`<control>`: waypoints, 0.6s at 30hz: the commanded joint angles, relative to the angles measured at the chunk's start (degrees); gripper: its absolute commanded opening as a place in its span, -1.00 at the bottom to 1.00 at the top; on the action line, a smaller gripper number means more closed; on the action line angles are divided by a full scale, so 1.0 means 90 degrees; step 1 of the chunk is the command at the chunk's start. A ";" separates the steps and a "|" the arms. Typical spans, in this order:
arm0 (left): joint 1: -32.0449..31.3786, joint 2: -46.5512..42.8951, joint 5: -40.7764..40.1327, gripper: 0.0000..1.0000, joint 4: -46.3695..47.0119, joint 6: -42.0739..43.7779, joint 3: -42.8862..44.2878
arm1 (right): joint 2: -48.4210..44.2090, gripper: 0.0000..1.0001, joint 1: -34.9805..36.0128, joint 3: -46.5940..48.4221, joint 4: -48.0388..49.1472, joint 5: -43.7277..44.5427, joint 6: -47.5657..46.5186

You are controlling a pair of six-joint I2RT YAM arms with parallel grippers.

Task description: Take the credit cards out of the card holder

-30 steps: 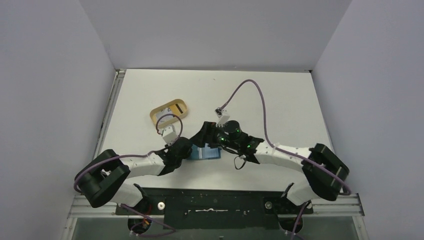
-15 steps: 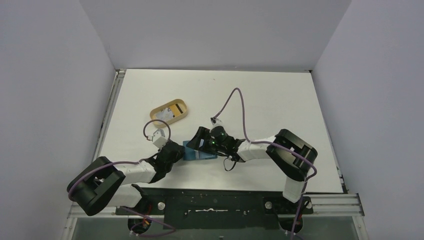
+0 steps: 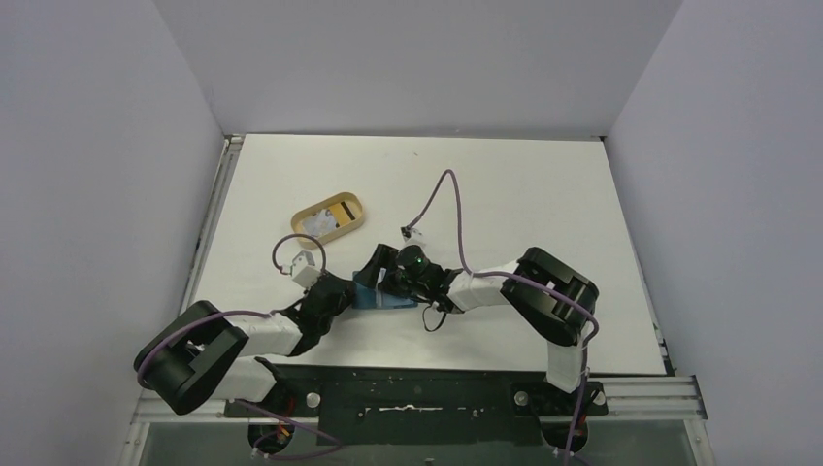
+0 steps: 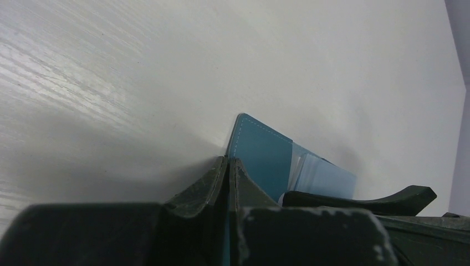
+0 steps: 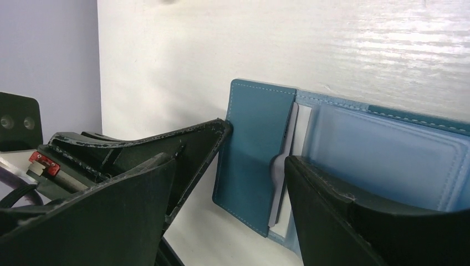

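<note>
The teal card holder (image 3: 386, 297) lies open on the white table between both grippers. My left gripper (image 4: 228, 160) is shut on its left edge, also seen from above (image 3: 347, 291). My right gripper (image 5: 227, 166) is open and straddles the dark teal flap (image 5: 255, 144). Its right finger (image 5: 321, 194) rests on the light blue pocket, beside the white edge of a credit card (image 5: 300, 130) tucked under the flap. The left gripper's fingers (image 5: 199, 138) show at the flap's left edge. In the top view the right gripper (image 3: 377, 270) hides most of the holder.
An oval tan tray (image 3: 351, 221) stands behind and to the left of the grippers, holding a whitish card (image 3: 315, 224) and a yellowish one (image 3: 342, 209). The right arm's purple cable (image 3: 442, 209) loops above the table. The table's left rail (image 3: 212, 228) is near the tray.
The right arm has folded in and its gripper has moved down over the holder. The holder and the left gripper have shifted a little to the left.
</note>
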 commanded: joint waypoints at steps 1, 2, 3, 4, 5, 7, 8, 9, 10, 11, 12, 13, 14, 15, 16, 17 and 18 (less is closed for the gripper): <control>-0.0018 0.0224 0.0275 -1.00 -0.0360 -0.0007 -0.0247 | 0.0210 0.50 0.0308 0.0391 -0.0609 0.0129 0.0074; -0.0019 0.0227 0.0278 -1.00 -0.0341 -0.0019 -0.0268 | 0.0179 0.50 0.0342 0.0432 -0.0670 0.0125 0.0093; -0.0019 0.0238 0.0277 -1.00 -0.0312 -0.0035 -0.0288 | 0.0138 0.50 0.0366 0.0444 -0.0690 0.0098 0.0134; -0.0019 0.0250 0.0284 -1.00 -0.0291 -0.0048 -0.0304 | 0.0108 0.50 0.0380 0.0418 -0.0642 0.0043 0.0183; -0.0019 0.0260 0.0285 -1.00 -0.0263 -0.0059 -0.0335 | 0.0066 0.51 0.0383 0.0335 -0.0477 -0.0043 0.0256; -0.0019 0.0302 0.0290 -1.00 -0.0191 -0.0101 -0.0384 | 0.0005 0.50 0.0372 0.0148 0.0150 -0.0288 0.0434; -0.0019 0.0340 0.0285 -1.00 -0.0143 -0.0122 -0.0418 | -0.0003 0.51 0.0367 0.0051 0.0553 -0.0480 0.0522; -0.0013 0.0370 0.0296 -1.00 -0.0076 -0.0149 -0.0453 | 0.0014 0.51 0.0367 -0.0060 0.1069 -0.0658 0.0614; -0.0010 0.0418 0.0303 -1.00 0.0004 -0.0178 -0.0481 | 0.0066 0.51 0.0365 -0.0170 0.1706 -0.0834 0.0779; -0.0010 0.0482 0.0312 -1.00 0.0089 -0.0206 -0.0526 | 0.0175 0.51 0.0358 -0.0234 0.2313 -0.1026 0.0963; -0.0005 0.0519 0.0326 -1.00 0.0174 -0.0237 -0.0551 | 0.0313 0.51 0.0368 -0.0257 0.2784 -0.1166 0.1214; 0.0015 0.0558 0.0340 -1.00 0.0259 -0.0259 -0.0583 | 0.0431 0.50 0.0367 -0.0251 0.3117 -0.1249 0.1384; 0.0031 0.0584 0.0359 -1.00 0.0312 -0.0282 -0.0604 | 0.0517 0.49 0.0376 -0.0250 0.3297 -0.1272 0.1490; 0.0050 0.0606 0.0371 -1.00 0.0350 -0.0285 -0.0608 | 0.0562 0.49 0.0393 -0.0237 0.3204 -0.1239 0.1526; 0.0063 0.0633 0.0381 -1.00 0.0354 -0.0306 -0.0621 | 0.0531 0.49 0.0407 -0.0214 0.2875 -0.1163 0.1466; 0.0074 0.0652 0.0379 -1.00 0.0385 -0.0321 -0.0644 | 0.0448 0.49 0.0427 -0.0182 0.2440 -0.1056 0.1347; 0.0083 0.0668 0.0374 -1.00 0.0434 -0.0340 -0.0688 | 0.0337 0.49 0.0452 -0.0152 0.1918 -0.0919 0.1201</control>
